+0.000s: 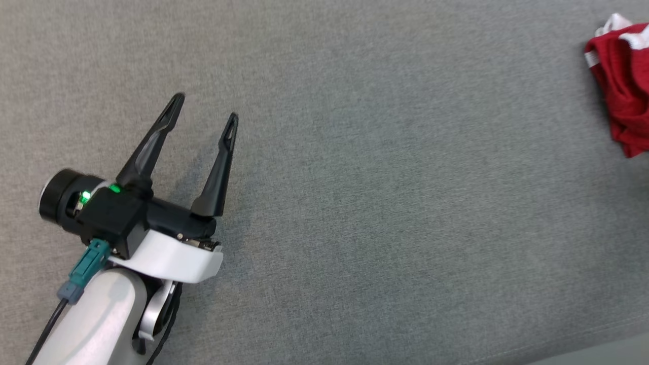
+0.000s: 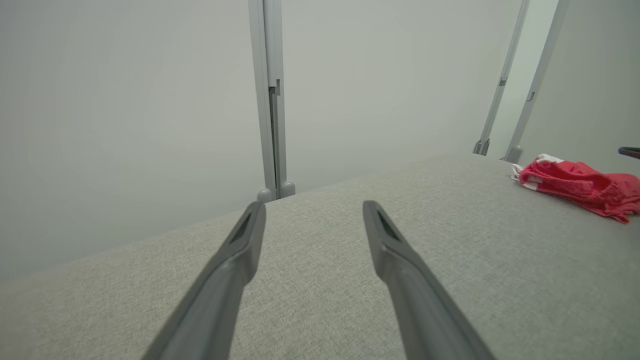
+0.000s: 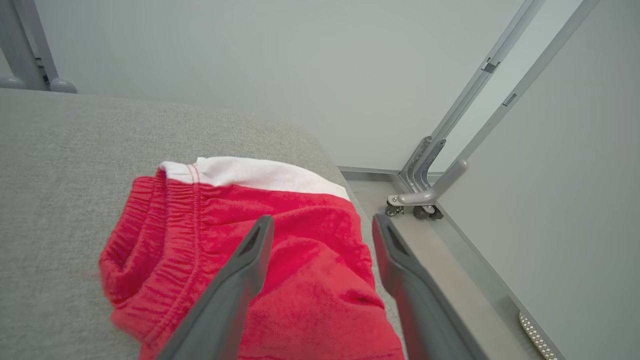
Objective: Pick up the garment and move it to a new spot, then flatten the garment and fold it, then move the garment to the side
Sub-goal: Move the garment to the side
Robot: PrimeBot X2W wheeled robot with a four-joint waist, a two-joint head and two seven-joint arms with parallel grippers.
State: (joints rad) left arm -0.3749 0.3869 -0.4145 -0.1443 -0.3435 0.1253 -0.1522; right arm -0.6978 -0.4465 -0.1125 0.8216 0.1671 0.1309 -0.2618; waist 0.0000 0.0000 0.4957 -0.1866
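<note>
Garment (image 3: 320, 280), red with white band, lies bunched near right edge of grey bench (image 1: 380, 203), beneath right pincer (image 3: 322, 222), fingers spread, gripping nothing. Left pincer (image 1: 205, 107) open, well apart. Metal frame posts (image 2: 270, 100) behind bench.

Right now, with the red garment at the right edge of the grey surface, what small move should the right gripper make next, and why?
Probably lift the right gripper up and back, clear of the garment. Its jaws stand open, gripping no cloth, and the garment lies bunched near the right edge of the grey surface, so setting it aside looks done.
</note>
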